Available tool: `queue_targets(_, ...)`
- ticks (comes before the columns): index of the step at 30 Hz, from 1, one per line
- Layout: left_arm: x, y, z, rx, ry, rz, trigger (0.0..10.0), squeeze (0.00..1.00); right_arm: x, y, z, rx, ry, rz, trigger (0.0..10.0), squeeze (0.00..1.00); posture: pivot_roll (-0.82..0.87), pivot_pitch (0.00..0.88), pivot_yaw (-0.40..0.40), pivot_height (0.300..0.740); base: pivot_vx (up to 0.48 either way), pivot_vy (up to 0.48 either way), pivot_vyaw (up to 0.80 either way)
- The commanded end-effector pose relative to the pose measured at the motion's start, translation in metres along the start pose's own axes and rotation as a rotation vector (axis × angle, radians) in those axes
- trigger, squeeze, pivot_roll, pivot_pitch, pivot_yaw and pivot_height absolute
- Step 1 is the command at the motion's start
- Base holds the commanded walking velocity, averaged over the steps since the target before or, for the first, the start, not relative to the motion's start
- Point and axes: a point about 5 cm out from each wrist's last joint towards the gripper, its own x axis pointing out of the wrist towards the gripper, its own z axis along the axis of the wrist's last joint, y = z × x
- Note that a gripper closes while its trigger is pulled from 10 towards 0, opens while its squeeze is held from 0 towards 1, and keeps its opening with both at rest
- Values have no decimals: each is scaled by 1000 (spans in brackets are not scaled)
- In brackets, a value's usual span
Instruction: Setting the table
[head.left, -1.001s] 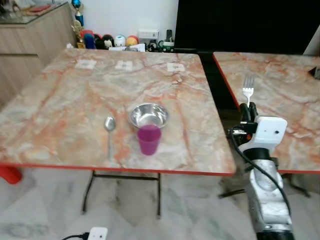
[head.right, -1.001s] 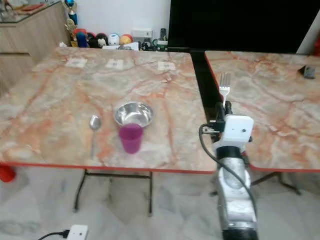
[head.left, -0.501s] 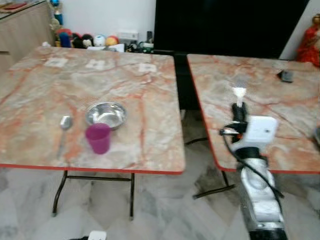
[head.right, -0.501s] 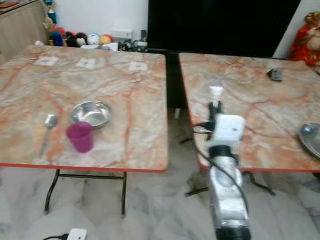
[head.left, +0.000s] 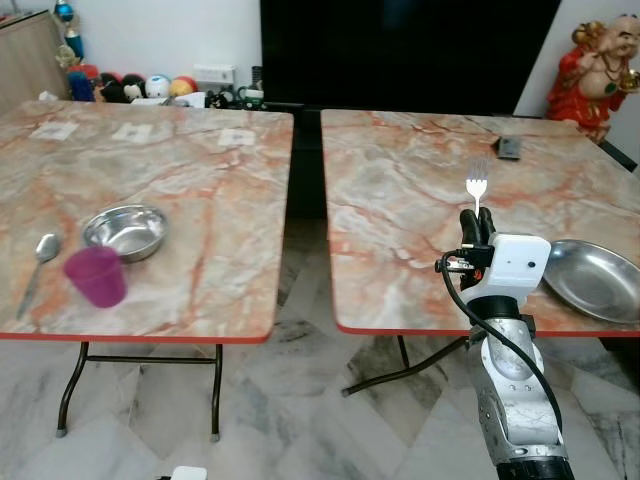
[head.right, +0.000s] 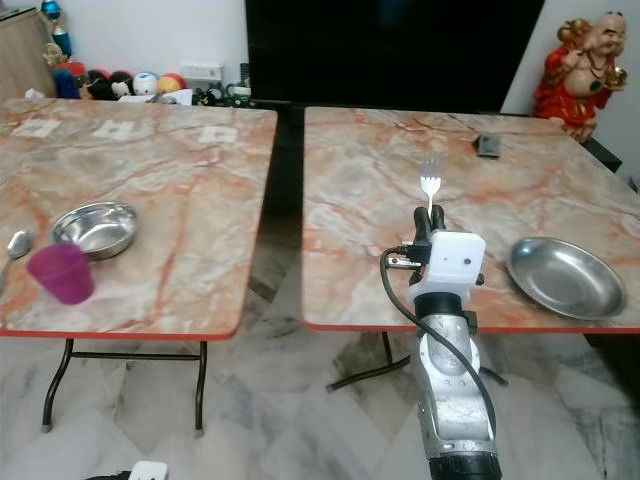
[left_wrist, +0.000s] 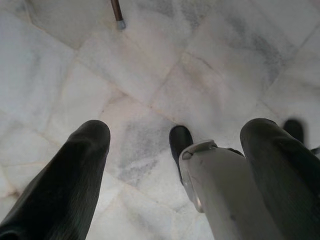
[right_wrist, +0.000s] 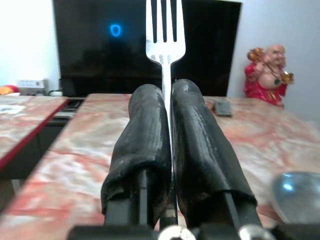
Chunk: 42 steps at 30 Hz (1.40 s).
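My right gripper (head.left: 477, 216) is shut on a silver fork (head.left: 478, 184) and holds it nearly level, tines forward, in front of the right marble table (head.left: 420, 200); the fork (right_wrist: 165, 30) rises between the black fingers (right_wrist: 145, 145). A steel plate (head.left: 593, 279) lies at that table's front right. On the left table (head.left: 200, 190) sit a steel bowl (head.left: 125, 229), a purple cup (head.left: 95, 277) in front of it, and a spoon (head.left: 38, 262) to their left. My left gripper (left_wrist: 175, 150) hangs open over the floor.
A gap of tiled floor (head.left: 300, 290) separates the two tables. A small dark object (head.left: 509, 148) lies at the back of the right table. A red figurine (head.left: 590, 70) stands far right, a black screen (head.left: 400, 50) behind, toys (head.left: 130, 88) at the back wall.
The view has swung to the right: the left table slid leftward and the right table with its steel plate came into sight. My right gripper still holds the fork nearly level.
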Motion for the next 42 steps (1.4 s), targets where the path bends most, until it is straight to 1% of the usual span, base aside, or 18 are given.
queue_targets(1, -1, -7, -9, 1, 32, -21, 10000, 0, -2, -10, 0, -16, 1, -35, 10000, 0, -35, 63, 0, 740, 0, -416, 0)
queue_targets(9, -7, 1, -25, 2, 57, -14, 10000, 0, -1, -14, 0, -21, 1, -56, 10000, 0, -37, 71, 3, 740, 0, -416, 0)
queue_targets(15, -9, 3, -33, 1, 70, -11, 10000, 0, -1, -15, 0, -26, 3, -64, 10000, 0, -38, 81, 1, 740, 0, -419, 0)
queue_targets(23, -12, 1, -42, -3, 82, -10, 10000, 0, -1, -16, -1, -28, 7, -68, 10000, 0, -37, 88, -3, 740, 0, -417, 0)
queue_targets(32, -18, -3, -57, -24, 99, 1, 10000, 0, 0, -14, -1, -23, 11, -64, 10000, 0, -35, 94, -5, 740, 0, 0, 0)
queue_targets(42, -18, -2, -58, -38, 104, 1, 10000, 0, 0, -12, -2, -20, 14, -63, 10000, 0, -33, 94, -2, 740, 0, 0, 0)
